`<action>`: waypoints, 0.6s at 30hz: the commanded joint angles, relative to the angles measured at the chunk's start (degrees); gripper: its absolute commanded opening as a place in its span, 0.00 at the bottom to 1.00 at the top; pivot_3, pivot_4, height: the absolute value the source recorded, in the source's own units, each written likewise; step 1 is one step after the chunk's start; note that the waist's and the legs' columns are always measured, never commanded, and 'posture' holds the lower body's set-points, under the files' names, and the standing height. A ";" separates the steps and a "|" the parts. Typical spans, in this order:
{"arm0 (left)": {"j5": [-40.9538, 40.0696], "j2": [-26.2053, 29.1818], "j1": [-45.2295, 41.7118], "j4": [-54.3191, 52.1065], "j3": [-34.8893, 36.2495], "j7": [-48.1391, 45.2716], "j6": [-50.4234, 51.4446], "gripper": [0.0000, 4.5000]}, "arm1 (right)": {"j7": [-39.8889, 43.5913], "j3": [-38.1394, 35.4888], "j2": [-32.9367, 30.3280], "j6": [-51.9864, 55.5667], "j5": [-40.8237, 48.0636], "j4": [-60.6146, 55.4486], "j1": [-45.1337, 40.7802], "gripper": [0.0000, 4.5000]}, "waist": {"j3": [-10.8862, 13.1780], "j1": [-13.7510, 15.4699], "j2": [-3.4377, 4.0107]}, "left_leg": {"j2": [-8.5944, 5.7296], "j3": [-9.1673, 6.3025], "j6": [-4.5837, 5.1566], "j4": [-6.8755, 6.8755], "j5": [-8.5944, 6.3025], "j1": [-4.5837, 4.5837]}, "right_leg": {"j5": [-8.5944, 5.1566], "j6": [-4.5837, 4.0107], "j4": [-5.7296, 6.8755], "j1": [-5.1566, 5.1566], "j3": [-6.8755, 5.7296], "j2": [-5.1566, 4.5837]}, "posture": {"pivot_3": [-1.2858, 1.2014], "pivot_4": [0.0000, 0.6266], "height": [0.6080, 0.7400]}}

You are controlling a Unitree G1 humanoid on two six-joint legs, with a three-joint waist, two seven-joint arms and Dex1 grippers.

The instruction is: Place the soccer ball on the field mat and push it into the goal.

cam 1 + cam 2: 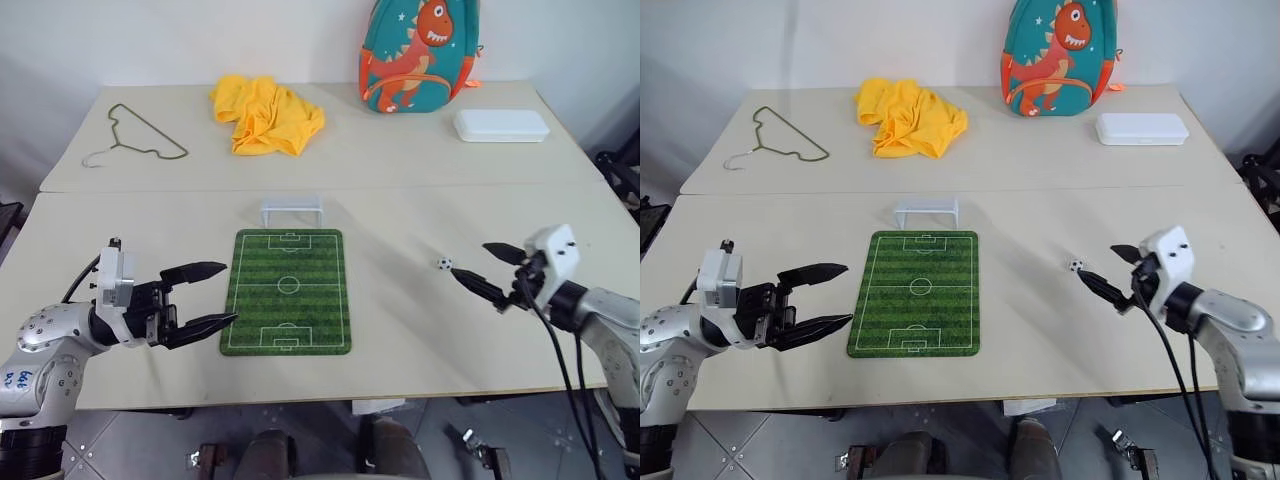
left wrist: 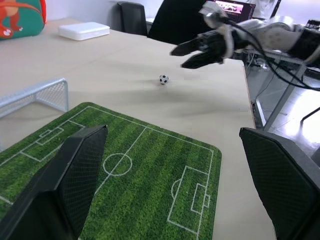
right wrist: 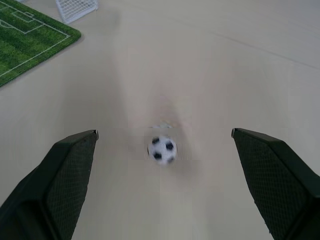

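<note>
The tiny black-and-white soccer ball rests on the bare table, well to the right of the green field mat. At the mat's far end stands the small white goal. My right gripper is open, just right of the ball and pointing at it; the right wrist view has the soccer ball a little ahead of the fingertips, centred between them and untouched. My left gripper is open and empty beside the mat's left edge, pointing across it.
At the back of the table lie a wire hanger, a yellow cloth, a dinosaur backpack and a white lidded box. A seam between two tabletops runs just behind the goal.
</note>
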 commanded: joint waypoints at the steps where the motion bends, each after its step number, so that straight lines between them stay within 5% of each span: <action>1: 0.35 -0.25 -0.47 -0.42 -0.13 0.09 -0.06 1.00 | -0.26 3.23 0.91 -0.01 -3.07 4.38 -4.46 0.99 | 0.00 -0.13 0.00 | -0.02 0.04 0.01 0.01 -0.01 -0.01 | 0.00 0.00 -0.01 -0.02 0.00 0.00 | 0.52 0.24 1.00; 7: 1.06 -0.67 0.27 -0.74 -0.05 0.11 -0.51 1.00 | 1.59 6.60 2.58 -2.33 -6.18 10.37 -8.59 0.96 | 0.00 -0.27 0.00 | -0.01 0.08 0.03 0.00 -0.02 -0.04 | 0.00 0.01 -0.02 -0.07 -0.01 -0.01 | 0.52 0.24 1.00; 18: 1.49 -0.49 1.24 0.26 1.81 -0.20 -2.51 1.00 | 4.51 8.18 5.39 -8.97 -8.78 13.98 -9.94 0.19 | 0.00 -0.37 0.00 | 0.00 0.12 0.03 0.01 -0.02 -0.04 | 0.01 0.02 -0.01 -0.09 -0.01 -0.01 | 0.52 0.24 1.00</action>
